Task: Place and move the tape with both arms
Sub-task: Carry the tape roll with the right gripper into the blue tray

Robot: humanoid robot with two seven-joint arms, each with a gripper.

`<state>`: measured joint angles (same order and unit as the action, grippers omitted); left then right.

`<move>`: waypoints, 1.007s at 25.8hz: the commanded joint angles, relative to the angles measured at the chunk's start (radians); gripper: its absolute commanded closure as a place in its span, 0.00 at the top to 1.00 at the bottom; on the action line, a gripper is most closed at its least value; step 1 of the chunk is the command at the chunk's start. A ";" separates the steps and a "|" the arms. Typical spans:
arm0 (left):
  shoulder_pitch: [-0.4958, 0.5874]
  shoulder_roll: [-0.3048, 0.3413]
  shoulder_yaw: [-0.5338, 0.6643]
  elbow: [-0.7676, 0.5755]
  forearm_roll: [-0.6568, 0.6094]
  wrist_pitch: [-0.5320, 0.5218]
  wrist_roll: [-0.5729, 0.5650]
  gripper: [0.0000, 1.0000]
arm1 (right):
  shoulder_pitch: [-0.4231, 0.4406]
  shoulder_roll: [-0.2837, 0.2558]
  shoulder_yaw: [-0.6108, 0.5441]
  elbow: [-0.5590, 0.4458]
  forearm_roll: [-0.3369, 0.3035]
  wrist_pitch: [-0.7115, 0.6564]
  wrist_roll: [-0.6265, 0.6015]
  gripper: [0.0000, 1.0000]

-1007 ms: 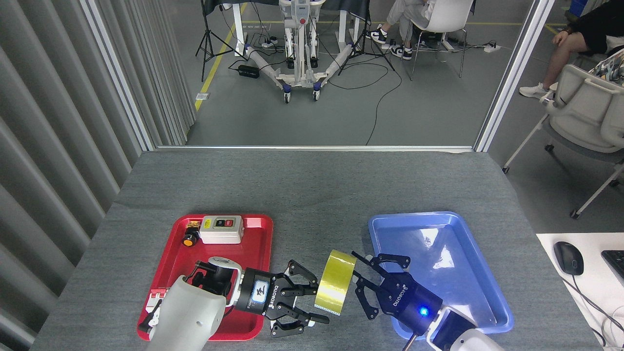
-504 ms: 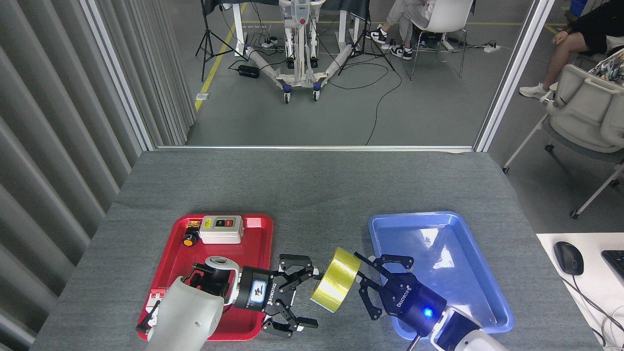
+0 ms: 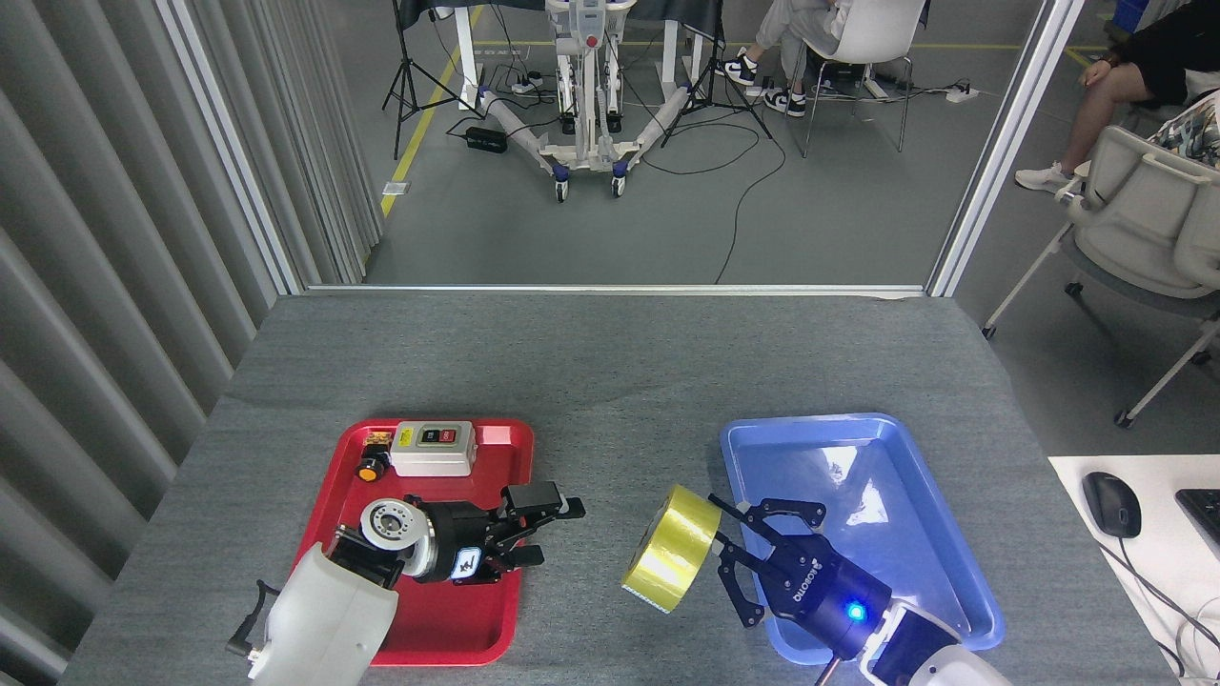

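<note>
Right gripper (image 3: 729, 543) pinched the tape (image 3: 672, 560) above the tabletop's near edge beside the blue tray (image 3: 939, 562), left gripper (image 3: 543, 510), wide open, over the red tray (image 3: 505, 433); lowering gently would probably place it best.

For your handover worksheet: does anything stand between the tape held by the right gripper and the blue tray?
Nothing visible does. The tape sits in the right gripper just left of the blue tray, whose bare interior holds no objects.
</note>
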<state>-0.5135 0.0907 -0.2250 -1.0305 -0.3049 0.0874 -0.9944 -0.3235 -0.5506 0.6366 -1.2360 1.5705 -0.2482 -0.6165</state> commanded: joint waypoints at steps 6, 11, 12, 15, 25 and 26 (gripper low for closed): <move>0.041 0.052 0.085 -0.063 -0.089 -0.115 0.103 1.00 | 0.067 -0.123 -0.055 -0.137 -0.118 -0.029 0.023 0.06; 0.047 0.063 0.116 -0.095 -0.091 -0.117 0.243 1.00 | 0.173 -0.132 -0.271 -0.143 -0.257 -0.074 0.320 0.07; 0.050 0.067 0.133 -0.115 -0.086 -0.117 0.309 1.00 | 0.185 -0.129 -0.314 -0.146 -0.303 -0.092 0.400 0.07; 0.072 0.066 0.142 -0.149 -0.025 -0.133 0.442 1.00 | 0.204 -0.126 -0.432 -0.184 -0.463 -0.105 0.685 0.07; 0.133 0.073 0.202 -0.097 0.378 -0.526 0.500 1.00 | 0.136 -0.103 -0.554 -0.151 -0.799 0.053 1.442 0.08; 0.133 0.072 0.200 -0.088 0.378 -0.549 0.504 1.00 | 0.116 -0.101 -0.552 -0.132 -0.817 0.076 1.477 0.08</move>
<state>-0.3903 0.1650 -0.0251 -1.1462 0.0320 -0.3510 -0.5171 -0.1688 -0.6556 0.0900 -1.4026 0.8119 -0.2342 0.7124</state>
